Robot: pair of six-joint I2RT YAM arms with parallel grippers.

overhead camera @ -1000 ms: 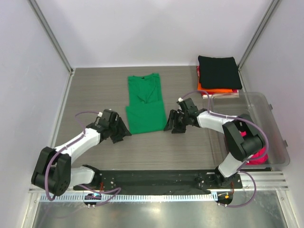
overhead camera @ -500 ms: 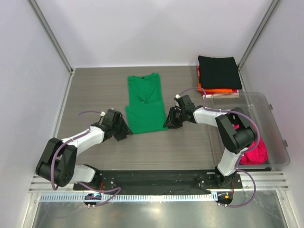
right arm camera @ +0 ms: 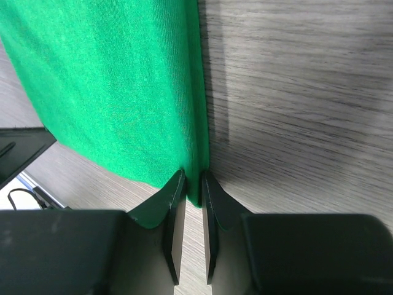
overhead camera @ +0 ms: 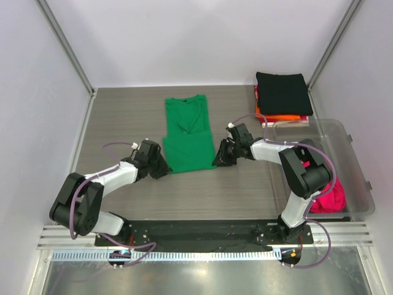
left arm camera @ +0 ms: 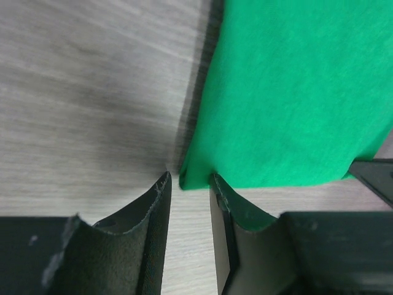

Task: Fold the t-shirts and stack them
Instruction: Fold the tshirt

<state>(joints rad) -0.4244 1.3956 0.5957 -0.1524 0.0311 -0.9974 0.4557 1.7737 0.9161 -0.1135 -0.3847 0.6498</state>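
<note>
A bright green t-shirt (overhead camera: 187, 138) lies flat on the table, folded lengthwise into a narrow strip, collar at the far end. My left gripper (overhead camera: 162, 168) is at its near left corner. In the left wrist view the jaws (left arm camera: 189, 181) stand apart, with the green corner (left arm camera: 295, 92) just between the fingertips, not pinched. My right gripper (overhead camera: 217, 158) is at the near right corner, and its jaws (right arm camera: 193, 178) are closing on the folded green edge (right arm camera: 116, 80). A folded black t-shirt (overhead camera: 284, 92) tops a stack over an orange one (overhead camera: 284, 117) at the far right.
A clear plastic bin (overhead camera: 353, 153) stands at the right edge with a magenta-pink shirt (overhead camera: 330, 201) inside. White walls with metal posts enclose the table. The black base rail (overhead camera: 202, 230) runs along the near edge.
My left gripper has slid right to the shirt's near left corner. My right gripper is still at the near right corner and is closing on the edge.
</note>
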